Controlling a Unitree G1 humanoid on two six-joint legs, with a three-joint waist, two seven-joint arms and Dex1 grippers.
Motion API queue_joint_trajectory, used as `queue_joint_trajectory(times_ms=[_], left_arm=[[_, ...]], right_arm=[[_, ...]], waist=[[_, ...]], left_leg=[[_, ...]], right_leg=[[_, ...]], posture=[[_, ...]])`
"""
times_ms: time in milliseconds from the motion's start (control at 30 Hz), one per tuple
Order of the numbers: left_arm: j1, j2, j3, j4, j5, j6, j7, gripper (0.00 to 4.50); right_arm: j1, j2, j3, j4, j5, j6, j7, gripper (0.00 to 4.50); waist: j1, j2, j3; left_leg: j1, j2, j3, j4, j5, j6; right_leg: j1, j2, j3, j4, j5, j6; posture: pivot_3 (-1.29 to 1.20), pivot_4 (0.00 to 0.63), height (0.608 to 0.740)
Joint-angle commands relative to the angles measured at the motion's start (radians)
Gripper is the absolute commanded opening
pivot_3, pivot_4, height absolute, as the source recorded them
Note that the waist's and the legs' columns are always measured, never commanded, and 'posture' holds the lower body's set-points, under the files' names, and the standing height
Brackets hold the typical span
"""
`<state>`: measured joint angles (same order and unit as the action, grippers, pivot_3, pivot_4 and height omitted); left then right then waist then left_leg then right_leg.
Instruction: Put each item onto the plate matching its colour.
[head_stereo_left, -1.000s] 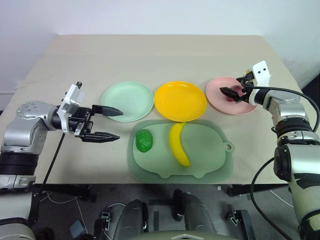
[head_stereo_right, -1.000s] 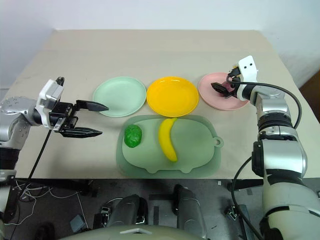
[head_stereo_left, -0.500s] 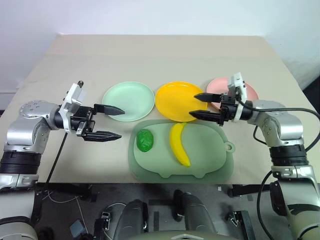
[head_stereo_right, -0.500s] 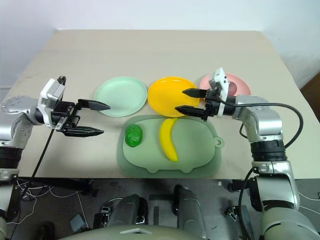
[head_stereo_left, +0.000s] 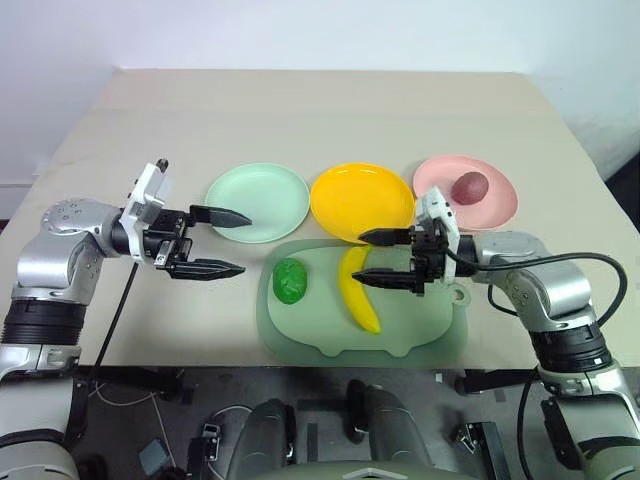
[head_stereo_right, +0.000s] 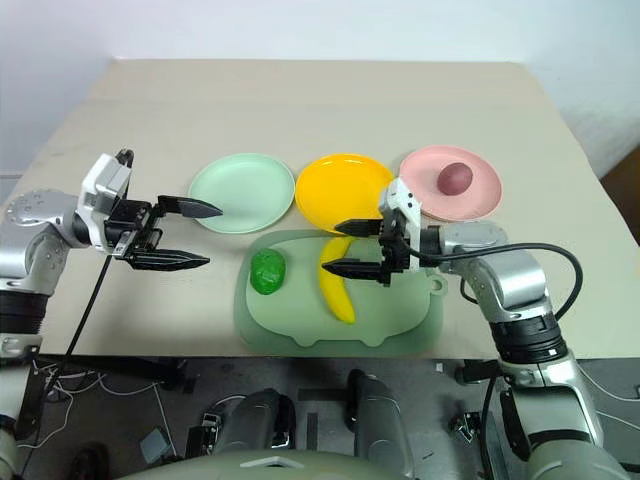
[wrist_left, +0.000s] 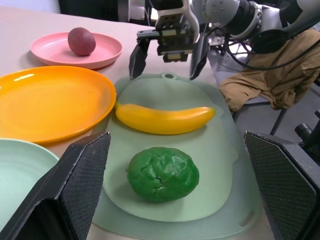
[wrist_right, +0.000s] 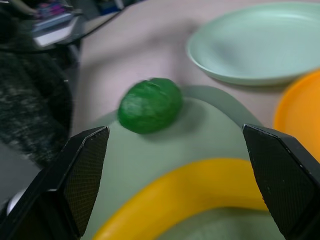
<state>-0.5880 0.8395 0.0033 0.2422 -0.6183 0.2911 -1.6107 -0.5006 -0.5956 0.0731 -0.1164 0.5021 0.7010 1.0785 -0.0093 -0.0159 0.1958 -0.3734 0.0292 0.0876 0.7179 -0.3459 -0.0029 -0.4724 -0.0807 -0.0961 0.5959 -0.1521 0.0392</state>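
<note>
The banana (head_stereo_left: 357, 289) lies on the mat (head_stereo_left: 440, 330) in the lower middle of the frame, its upper end close under the yellow plate (head_stereo_left: 361, 201), and the right gripper (head_stereo_left: 386, 257) hangs over that upper end with its jaws wide apart and nothing in them. The risk I'd watch is the grip: the banana is curved and smooth, so a pinch near the tip could squirt it sideways or spin it, and a low approach might nudge it along the mat instead of catching it. The lift is short, but the plate's rim sits right beside the banana, so a dragged carry could clip it and shove the plate. The green lump (head_stereo_left: 289, 280) rests on the mat's left part, just beside the banana (a swing of the banana could knock it), with the green plate (head_stereo_left: 257, 201) above it in the frame. The left gripper (head_stereo_left: 222, 241) waits at centre left, jaws also apart and empty, near that plate's edge. The red fruit (head_stereo_left: 470, 185) already sits on the pink plate (head_stereo_left: 440, 175) at upper right. Nothing blocks the way to the yellow plate.
</note>
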Motion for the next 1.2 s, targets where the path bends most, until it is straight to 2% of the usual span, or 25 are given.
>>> queue_joint_trajectory(times_ms=[33, 167, 367, 633, 800, 867, 1100, 1200], left_arm=[[-0.004, 0.006, 0.014, -0.016, 0.006, -0.011, -0.004, 4.50], [-0.012, 0.004, 0.009, -0.008, 0.008, -0.012, -0.004, 4.50], [-0.023, 0.002, 0.005, 0.006, 0.012, -0.015, -0.004, 4.50], [-0.047, -0.004, -0.013, 0.034, 0.012, -0.022, -0.004, 4.50], [-0.053, -0.007, -0.015, 0.047, 0.012, -0.029, -0.004, 4.50], [-0.054, -0.008, -0.015, 0.049, 0.012, -0.031, -0.004, 4.50], [-0.065, -0.020, -0.021, 0.066, 0.019, -0.039, -0.004, 4.50], [-0.071, -0.023, -0.021, 0.072, 0.022, -0.042, -0.004, 4.50]], right_arm=[[0.013, 0.022, 0.010, -0.006, -0.045, 0.005, -0.097, 4.48], [0.014, 0.053, 0.016, -0.043, -0.060, 0.074, -0.205, 4.48], [0.012, 0.117, -0.038, -0.088, 0.009, 0.164, -0.298, 4.48], [0.006, 0.055, -0.048, -0.115, 0.007, 0.216, -0.325, 4.48], [-0.017, 0.044, -0.105, -0.168, 0.130, 0.456, -0.358, 4.48], [-0.030, 0.053, -0.127, -0.202, 0.140, 0.541, -0.423, 4.48], [-0.108, 0.201, -0.274, -0.220, 0.246, 0.868, -0.558, 4.48], [-0.117, 0.238, -0.289, -0.235, 0.255, 0.913, -0.604, 4.48]], waist=[[0.000, 0.000, 0.000], [-0.001, 0.000, 0.000], [0.000, 0.000, 0.000], [0.000, 0.000, 0.000], [-0.001, 0.000, 0.000], [0.000, 0.000, 0.000], [-0.001, 0.000, 0.000], [0.001, 0.000, 0.000]], left_leg=[[0.000, 0.000, 0.000, 0.000, 0.000, 0.000], [0.000, 0.000, 0.000, 0.000, 0.000, 0.000], [0.000, 0.000, 0.000, 0.000, 0.000, 0.000], [0.000, 0.000, -0.001, 0.000, -0.002, 0.003], [0.000, 0.000, -0.001, 0.000, -0.002, 0.004], [0.000, 0.000, -0.001, 0.000, -0.002, 0.004], [0.000, 0.000, -0.002, 0.000, -0.002, 0.004], [-0.001, 0.000, -0.002, 0.000, -0.002, 0.004]], right_leg=[[0.000, 0.000, 0.000, 0.000, 0.000, 0.000], [0.000, 0.000, 0.000, 0.000, 0.000, 0.000], [0.000, 0.000, 0.000, 0.000, 0.000, 0.000], [0.000, 0.000, 0.000, 0.000, 0.000, 0.000], [0.000, 0.000, 0.000, 0.000, 0.000, 0.000], [0.000, 0.000, 0.000, 0.000, 0.000, 0.000], [0.000, 0.000, 0.000, 0.000, 0.000, 0.000], [0.000, 0.000, 0.000, 0.000, 0.000, 0.000]], posture=[[0.00, 0.150, 0.740], [0.00, 0.150, 0.740], [0.00, 0.150, 0.740], [0.00, 0.150, 0.740], [0.00, 0.150, 0.740], [0.00, 0.150, 0.740], [0.00, 0.150, 0.740], [0.00, 0.150, 0.740]])
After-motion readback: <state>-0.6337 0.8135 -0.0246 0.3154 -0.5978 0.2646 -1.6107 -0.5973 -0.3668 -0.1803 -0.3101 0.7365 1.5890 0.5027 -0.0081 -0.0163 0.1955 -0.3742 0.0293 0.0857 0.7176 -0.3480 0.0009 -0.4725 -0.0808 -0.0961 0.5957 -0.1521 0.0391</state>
